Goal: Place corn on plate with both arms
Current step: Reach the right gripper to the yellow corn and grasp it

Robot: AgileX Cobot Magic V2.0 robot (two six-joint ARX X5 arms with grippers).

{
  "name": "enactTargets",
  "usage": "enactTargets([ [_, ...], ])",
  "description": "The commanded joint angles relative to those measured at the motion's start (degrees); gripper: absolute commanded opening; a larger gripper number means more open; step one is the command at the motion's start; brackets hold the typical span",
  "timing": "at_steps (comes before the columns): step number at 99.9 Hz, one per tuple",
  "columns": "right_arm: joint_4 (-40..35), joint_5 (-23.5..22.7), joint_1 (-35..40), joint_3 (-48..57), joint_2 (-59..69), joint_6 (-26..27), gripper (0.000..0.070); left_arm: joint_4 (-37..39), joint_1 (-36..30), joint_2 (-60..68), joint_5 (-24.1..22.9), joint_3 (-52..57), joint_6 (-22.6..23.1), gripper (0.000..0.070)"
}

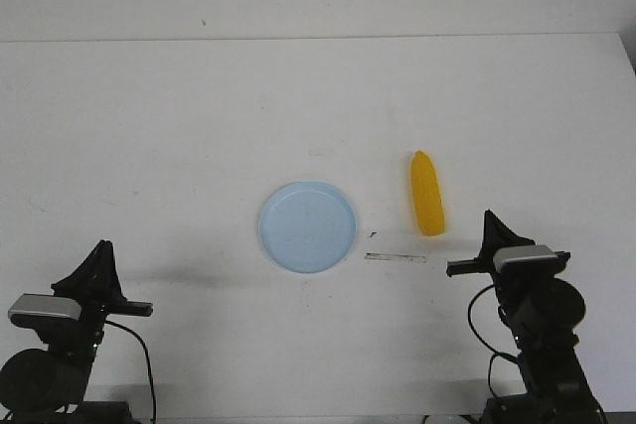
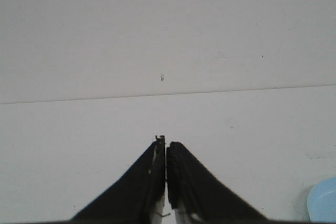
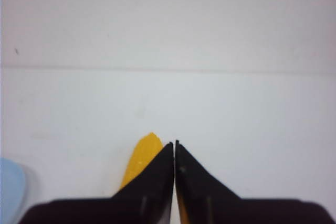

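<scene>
The yellow corn (image 1: pixel 427 194) lies on the white table, right of the pale blue plate (image 1: pixel 307 226), its pointed end away from me. My right gripper (image 1: pixel 490 228) is shut and empty, near the front edge, just right of the corn's blunt end. In the right wrist view the corn (image 3: pixel 140 163) shows beyond the shut gripper (image 3: pixel 174 144), and the plate's edge (image 3: pixel 10 192) is at the side. My left gripper (image 1: pixel 102 255) is shut and empty at the front left, far from the plate. In the left wrist view the gripper (image 2: pixel 166 142) is shut and a bit of plate (image 2: pixel 323 205) shows.
A thin strip of tape (image 1: pixel 396 257) lies on the table between the plate and my right arm. The table's back edge (image 1: pixel 318 37) meets a white wall.
</scene>
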Motion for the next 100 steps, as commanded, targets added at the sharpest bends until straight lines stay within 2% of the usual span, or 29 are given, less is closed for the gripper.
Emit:
enactTargets([
  [1,0.6,1.2,1.0,3.2,5.1,-0.5,0.0003,0.7,0.1,-0.1,0.0,0.3,0.8,0.0001],
  [18,0.4,4.3,4.7,11.0,16.9,-0.2,0.0003,0.7,0.1,-0.1,0.0,0.3,0.8,0.0001],
  [28,-2.7,6.1,6.9,16.3,23.6,0.0,0.0002,0.7,0.1,-0.1,0.0,0.3,0.8,0.0001],
  [55,-21.5,4.9,8.2,35.6,41.9,5.6,0.0003,0.7,0.1,-0.1,0.0,0.3,0.8,0.0001],
  [64,-30.0,4.7,8.2,42.0,47.3,8.8,0.0003,0.7,0.1,-0.1,0.0,0.3,0.8,0.0001],
  [73,-37.2,4.8,8.2,47.6,52.3,9.5,0.0012,0.7,0.1,-0.1,0.0,0.3,0.8,0.0001],
  [77,-39.8,5.1,8.2,49.9,54.4,9.9,0.0047,0.7,0.1,-0.1,0.0,0.3,0.8,0.0001],
  [80,-41.6,5.5,8.2,51.5,55.9,10.3,0.0104,0.7,0.1,-0.1,0.0,0.3,0.8,0.0001],
  [92,-47.4,5.6,8.2,57.1,61.0,10.5,0.0437,0.7,0.1,-0.1,0.0,0.3,0.8,0.0001],
  [96,-48.8,5.7,8.2,58.4,62.5,10.5,0.0495,0.7,0.1,-0.1,0.0,0.3,0.8,0.0001],
  [100,-49.7,5.7,8.2,59.2,63.6,10.6,0.0511,0.7,0.1,-0.1,0.0,0.3,0.8,0.0001],
])
